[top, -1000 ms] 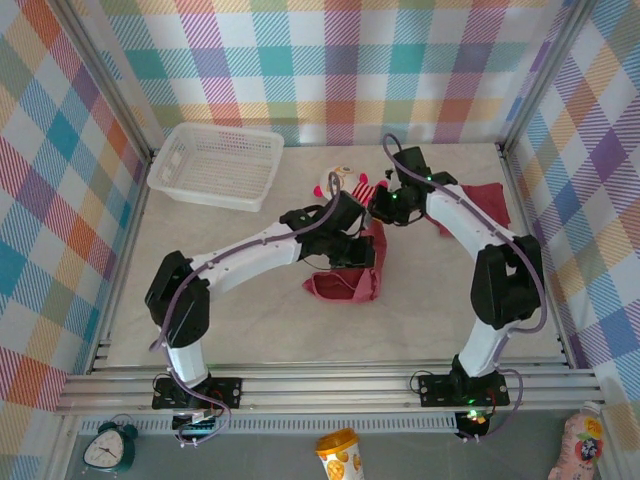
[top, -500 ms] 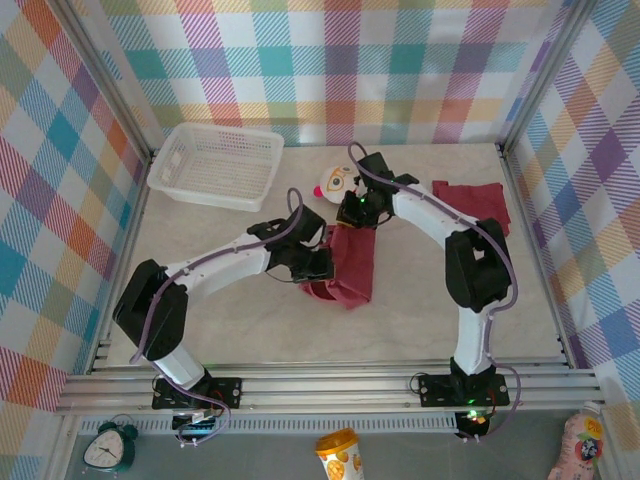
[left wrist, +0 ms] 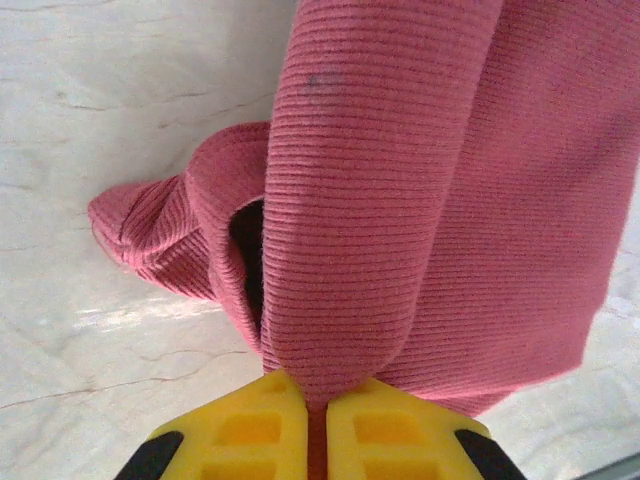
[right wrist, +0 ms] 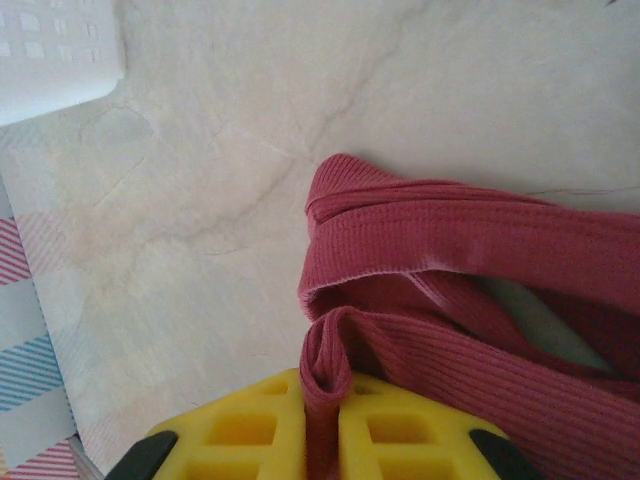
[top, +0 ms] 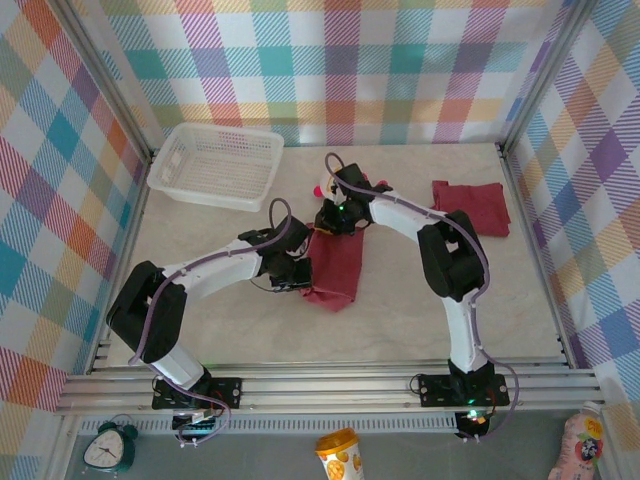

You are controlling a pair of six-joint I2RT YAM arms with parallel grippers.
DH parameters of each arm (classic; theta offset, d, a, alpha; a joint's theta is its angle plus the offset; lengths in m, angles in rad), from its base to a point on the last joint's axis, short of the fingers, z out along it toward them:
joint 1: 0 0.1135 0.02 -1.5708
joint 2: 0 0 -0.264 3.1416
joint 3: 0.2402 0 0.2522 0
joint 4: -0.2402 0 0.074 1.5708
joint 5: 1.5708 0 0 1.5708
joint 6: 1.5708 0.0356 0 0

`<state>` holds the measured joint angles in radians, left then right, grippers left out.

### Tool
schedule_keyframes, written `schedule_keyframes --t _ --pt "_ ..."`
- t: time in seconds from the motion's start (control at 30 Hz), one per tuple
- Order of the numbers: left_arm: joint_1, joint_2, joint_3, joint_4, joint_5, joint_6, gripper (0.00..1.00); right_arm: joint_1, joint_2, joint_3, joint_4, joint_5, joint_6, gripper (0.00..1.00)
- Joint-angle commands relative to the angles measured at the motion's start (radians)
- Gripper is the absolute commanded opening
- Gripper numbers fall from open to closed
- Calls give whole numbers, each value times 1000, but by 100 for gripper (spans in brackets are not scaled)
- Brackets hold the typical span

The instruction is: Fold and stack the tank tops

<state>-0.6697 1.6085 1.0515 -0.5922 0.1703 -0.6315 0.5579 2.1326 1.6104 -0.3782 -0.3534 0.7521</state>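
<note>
Left gripper (left wrist: 315, 425) was pinched tight on a fold of the ribbed maroon tank top (top: 338, 268) at mid-table. The right gripper (right wrist: 322, 425) was likewise clamped on its far edge. The second tank top (top: 470, 206) lay well apart, far right.

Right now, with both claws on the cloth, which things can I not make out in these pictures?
Held tank top: left wrist view, the top and right edges cut it off, so its outline is unknown.
Basket: right wrist view, the upper-left corner cuts it off.
Right claw: in the top view its own wrist covers the fingertips.
Folded tank top: top view, too small to count layers.
</note>
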Motion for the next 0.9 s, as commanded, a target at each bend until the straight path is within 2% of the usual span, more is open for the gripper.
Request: schedule_keyframes --t 0.0,0.07,0.23,0.33,0.57,0.8,0.87 --pt "9 -20 15 -84 -93 27 12 10 22 29 70 -34 16 17" --pt "13 -8 19 -103 -128 35 13 10 32 35 77 -21 1 25" --pt "25 45 45 -165 -263 47 17 7 34 64 78 -7 -60 36" --pt "35 74 64 -169 -287 53 25 -1 13 71 50 -17 -117 41" --pt "98 124 108 -172 -246 77 33 -31 -94 -20 -53 18 -363 48" --pt "152 225 162 -183 -134 148 33 -60 -80 -93 -77 -10 -505 44" --pt "157 258 183 -197 -138 175 32 -66 -68 -104 -91 0 -526 42"
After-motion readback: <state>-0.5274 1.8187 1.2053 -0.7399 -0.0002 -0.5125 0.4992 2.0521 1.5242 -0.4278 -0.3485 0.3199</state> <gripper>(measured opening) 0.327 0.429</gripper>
